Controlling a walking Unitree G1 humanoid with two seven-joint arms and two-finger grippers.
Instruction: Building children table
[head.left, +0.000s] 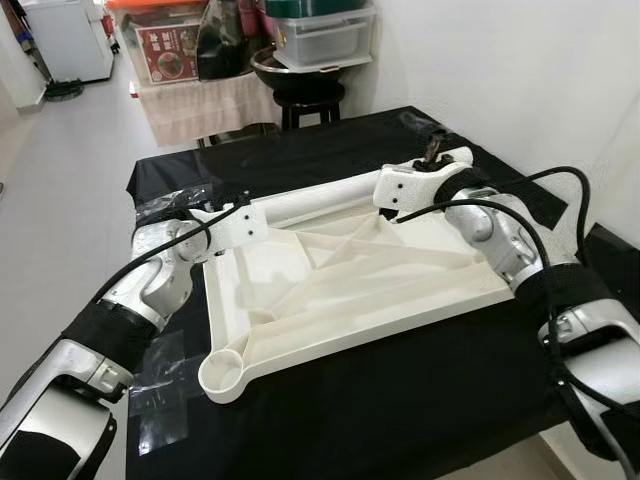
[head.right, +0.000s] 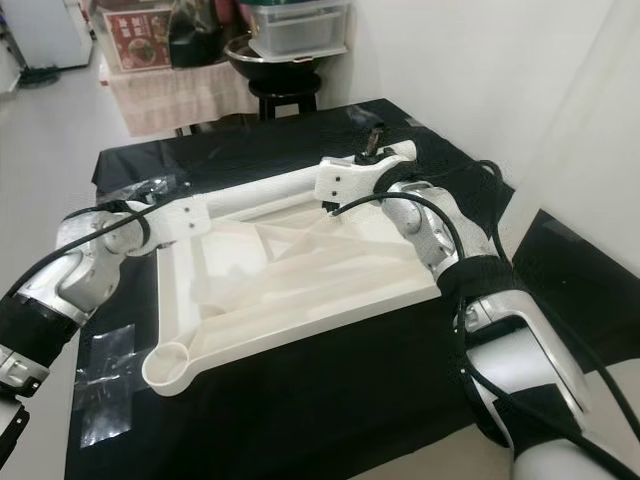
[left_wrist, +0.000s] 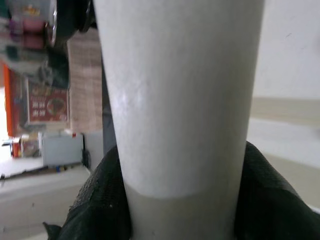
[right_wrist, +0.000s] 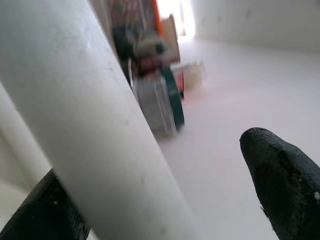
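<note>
One white plastic panel, ribbed side up, is lying mid-frame on one black-covered tabletop. One round socket is sitting at the panel's lower-left corner. One white leg, a long tube, is running along the panel's upper edge, from left-centre to upper right of the frame.

Two arms are working, both on the leg.

Left end effector: it is clamping the leg near its left end, at left-centre of the left eye view. In the left wrist view the black fingers are pressing the tube from both sides, spread only as wide as the tube.

Right end effector: it is sitting at the leg's right end, upper right of centre in the left eye view. In the right wrist view one finger is touching the tube at the lower left of the frame; the other fingertip is standing clear of it at the lower right, with a gap between. So it is spread wider than the tube, straddling it, not gripping.

Background, top of frame: one dark stool with one metal bowl on it, one clear storage bin above, one cloth-draped rack to the left, and one white appliance at the upper left. Clear tape patches are sticking to the black cover at the lower left.
</note>
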